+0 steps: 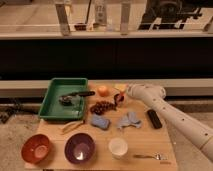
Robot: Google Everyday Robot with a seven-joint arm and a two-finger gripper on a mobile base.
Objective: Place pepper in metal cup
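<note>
My gripper (123, 88) sits at the end of the white arm (165, 107), which reaches in from the right to the back middle of the wooden table (145, 142). A small red-orange pepper (116, 104) shows right at the gripper's tip. The dark metal cup (122, 97) stands at the same spot, plainly visible just left of the gripper's tip. The pepper is not held, but I cannot tell whether it is in the cup or beside it.
A green tray (50, 105) with a dark tool (75, 95) lies at the left. An orange fruit (102, 90), a dark red cluster (101, 107), a blue sponge (99, 121), a grey-blue cloth (129, 120) and a black block (154, 119) surround the gripper. A red bowl (36, 148), purple bowl (79, 148), white cup (118, 147) and fork (149, 156) line the front.
</note>
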